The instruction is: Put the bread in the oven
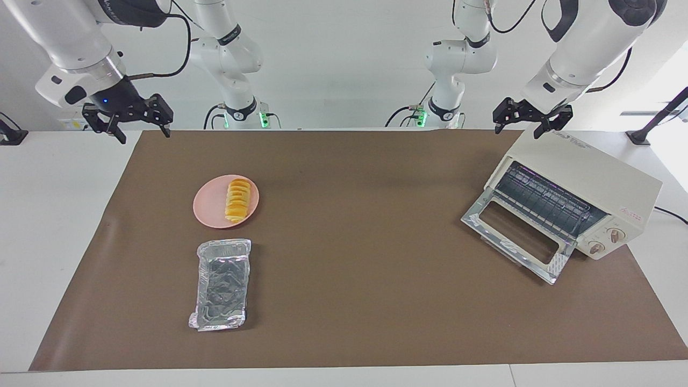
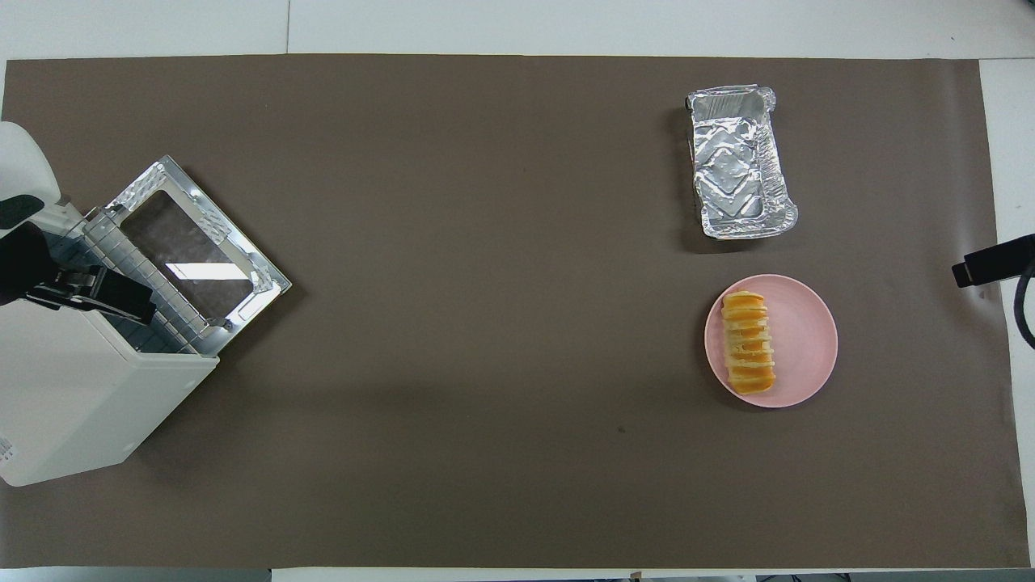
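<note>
Facing view: the small golden, ridged loaf of bread [image 1: 238,201] lies on a round pink plate [image 1: 209,207] left of centre, with a crinkled silver foil tray [image 1: 221,284] directly below it in the frame. At the right edge stands the boxy cream-white toaster oven [image 1: 570,201], its glass door dropped open and the wire rack showing. The right gripper [image 1: 128,122] hangs at upper left over the mat's corner, fingers spread and empty. The left gripper [image 1: 532,119] hangs at upper right over the oven's top, fingers likewise apart, holding nothing.

Overhead view: the bread [image 2: 748,342] sits at right of centre on the plate [image 2: 800,339], the foil tray [image 2: 740,162] above it, and the oven [image 2: 81,380] at the far left edge. The left gripper [image 2: 93,293] shows over the oven's mouth; only a dark tip of the right gripper [image 2: 993,261] enters at the right edge.

Risks, as I judge them: the soft segmented loaf may crush or bend under a hard pinch, the plate may slide as the fingers come down, and the loaf may catch on the open door on the long carry across the table.

Count: one bread, one plate, one tray, one oven, two grippers.
</note>
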`<state>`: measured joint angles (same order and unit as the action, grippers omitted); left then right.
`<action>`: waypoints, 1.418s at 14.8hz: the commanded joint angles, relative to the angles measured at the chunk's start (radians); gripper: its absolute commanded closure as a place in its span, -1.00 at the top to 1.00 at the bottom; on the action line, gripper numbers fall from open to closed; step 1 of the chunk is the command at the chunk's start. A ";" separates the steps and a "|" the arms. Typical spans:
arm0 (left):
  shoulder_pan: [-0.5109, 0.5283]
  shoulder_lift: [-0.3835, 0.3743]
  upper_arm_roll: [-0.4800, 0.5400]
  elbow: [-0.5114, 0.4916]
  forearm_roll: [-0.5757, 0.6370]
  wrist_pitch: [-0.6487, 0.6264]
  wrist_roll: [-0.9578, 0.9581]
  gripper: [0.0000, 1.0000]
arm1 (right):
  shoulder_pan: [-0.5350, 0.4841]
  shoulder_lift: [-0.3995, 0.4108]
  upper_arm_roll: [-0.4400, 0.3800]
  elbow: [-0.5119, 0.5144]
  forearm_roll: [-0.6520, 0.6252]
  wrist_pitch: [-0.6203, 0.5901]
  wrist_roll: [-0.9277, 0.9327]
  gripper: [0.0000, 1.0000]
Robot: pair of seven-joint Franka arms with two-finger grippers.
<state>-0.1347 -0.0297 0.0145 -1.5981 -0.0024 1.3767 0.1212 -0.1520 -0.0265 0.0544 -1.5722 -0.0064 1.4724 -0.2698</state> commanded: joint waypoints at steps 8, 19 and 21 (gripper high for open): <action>0.015 -0.013 -0.010 -0.005 -0.010 0.007 -0.006 1.00 | -0.001 -0.079 0.013 -0.150 0.008 0.081 0.001 1.00; 0.015 -0.013 -0.008 -0.005 -0.010 0.007 -0.006 1.00 | 0.144 -0.138 0.025 -0.706 0.017 0.658 0.188 1.00; 0.015 -0.013 -0.008 -0.005 -0.010 0.007 -0.006 1.00 | 0.146 -0.077 0.025 -0.721 0.019 0.741 0.196 1.00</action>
<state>-0.1347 -0.0297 0.0145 -1.5980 -0.0024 1.3767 0.1212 0.0029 -0.1540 0.0782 -2.2707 -0.0054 2.1347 -0.0842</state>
